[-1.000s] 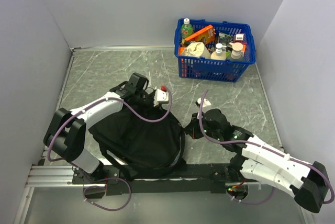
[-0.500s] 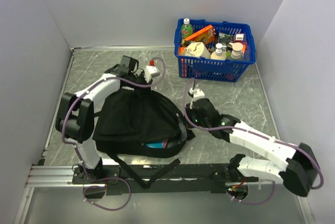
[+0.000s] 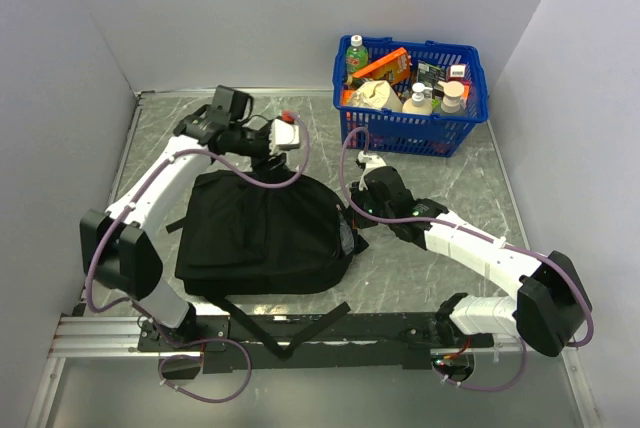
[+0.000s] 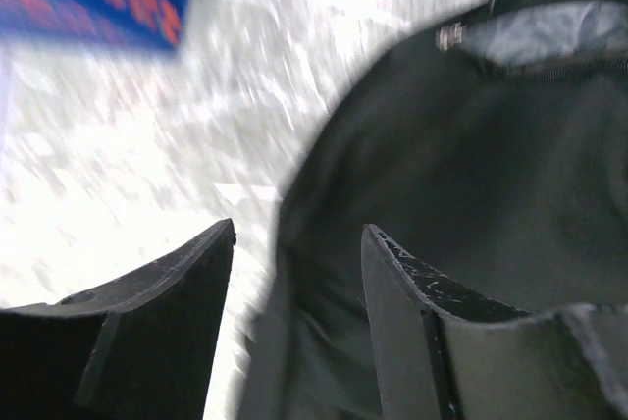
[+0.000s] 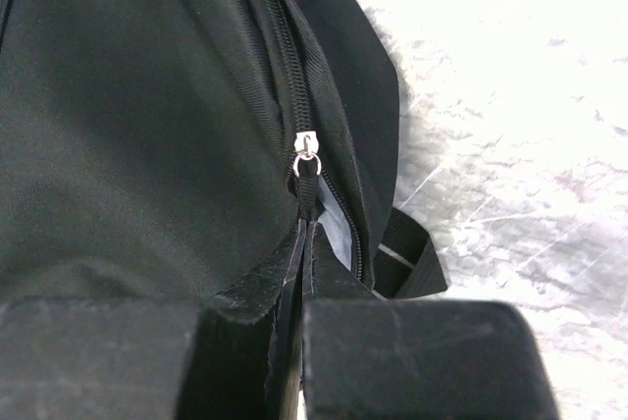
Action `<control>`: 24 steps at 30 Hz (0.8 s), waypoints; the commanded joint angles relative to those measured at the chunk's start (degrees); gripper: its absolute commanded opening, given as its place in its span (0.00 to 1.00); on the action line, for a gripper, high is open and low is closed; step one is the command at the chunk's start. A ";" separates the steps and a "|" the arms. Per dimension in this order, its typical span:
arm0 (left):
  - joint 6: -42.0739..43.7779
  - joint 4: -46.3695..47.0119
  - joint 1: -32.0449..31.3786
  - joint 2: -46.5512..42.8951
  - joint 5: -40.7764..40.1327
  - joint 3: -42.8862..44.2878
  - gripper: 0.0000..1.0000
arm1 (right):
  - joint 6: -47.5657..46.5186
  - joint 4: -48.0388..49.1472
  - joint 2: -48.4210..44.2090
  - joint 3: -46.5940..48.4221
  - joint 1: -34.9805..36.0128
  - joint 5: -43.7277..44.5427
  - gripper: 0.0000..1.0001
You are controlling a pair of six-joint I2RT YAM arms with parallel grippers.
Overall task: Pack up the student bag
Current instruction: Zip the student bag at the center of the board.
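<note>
The student bag (image 3: 265, 233) lies flat, well apart from the blue basket (image 3: 400, 133). It looks soft and floppy, so the zipper pull (image 5: 307, 160) seems the best hold; the right gripper (image 5: 304, 243) pinches it closed. The left gripper (image 4: 299, 234) hovers open over its edge.

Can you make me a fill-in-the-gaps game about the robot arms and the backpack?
The student bag is the colour ____.
The basket of groceries is the colour ____.
The right gripper is shut on the bag's zipper pull, but the left gripper holds nothing and is ____.
Missing words: black, blue, open.
</note>
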 commanded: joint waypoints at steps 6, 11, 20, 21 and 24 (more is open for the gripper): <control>23.74 -19.50 -9.30 20.44 2.89 18.42 0.56 | 2.58 3.91 -3.13 -2.47 -1.05 -5.42 0.00; 32.71 -28.14 -12.11 29.15 1.40 29.17 0.52 | 3.10 5.23 -4.63 -3.97 -1.84 -6.56 0.00; 34.49 -25.95 -13.88 26.00 -0.27 22.50 0.42 | 2.75 5.93 -4.36 -4.76 -3.69 -7.27 0.00; 33.17 -24.99 -13.88 25.83 -0.01 21.54 0.41 | 2.75 6.11 -4.28 -4.76 -3.86 -7.27 0.00; 30.54 -20.69 -14.32 24.68 0.17 19.16 0.36 | 2.49 5.93 -4.63 -4.50 -4.13 -7.44 0.00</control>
